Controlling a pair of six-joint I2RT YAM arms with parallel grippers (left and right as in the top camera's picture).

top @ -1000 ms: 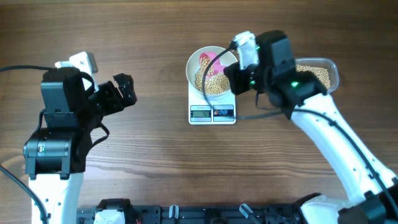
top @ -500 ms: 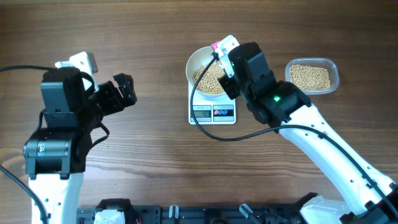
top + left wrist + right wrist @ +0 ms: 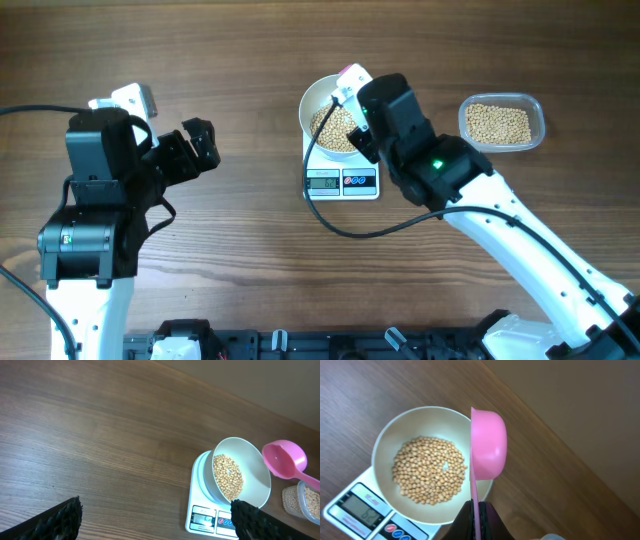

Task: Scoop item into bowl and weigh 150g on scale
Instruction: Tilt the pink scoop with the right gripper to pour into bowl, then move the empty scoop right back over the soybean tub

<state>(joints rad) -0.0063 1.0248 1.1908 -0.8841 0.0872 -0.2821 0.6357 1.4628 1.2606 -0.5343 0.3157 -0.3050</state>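
Observation:
The white bowl [image 3: 315, 100] stands on the scale [image 3: 341, 181] and holds a layer of tan beans [image 3: 332, 127]. My right gripper [image 3: 476, 510] is shut on the thin handle of a pink scoop [image 3: 487, 442]. The scoop is turned on its edge over the bowl's [image 3: 420, 417] right rim, its open side facing the beans [image 3: 427, 472]. In the left wrist view the scoop [image 3: 285, 459] hangs just right of the bowl [image 3: 252, 467]. My left gripper [image 3: 195, 145] is open and empty, far left of the scale.
A clear plastic tub [image 3: 502, 122] with more beans sits right of the scale, close to the right arm. The scale's display [image 3: 362, 510] faces the table's front edge. A black rail runs along the front edge [image 3: 300, 340].
The right arm turned its gripper by the bowl. The pink scoop came up out of the bowl to its far right rim and turned on edge. The left arm stayed still.

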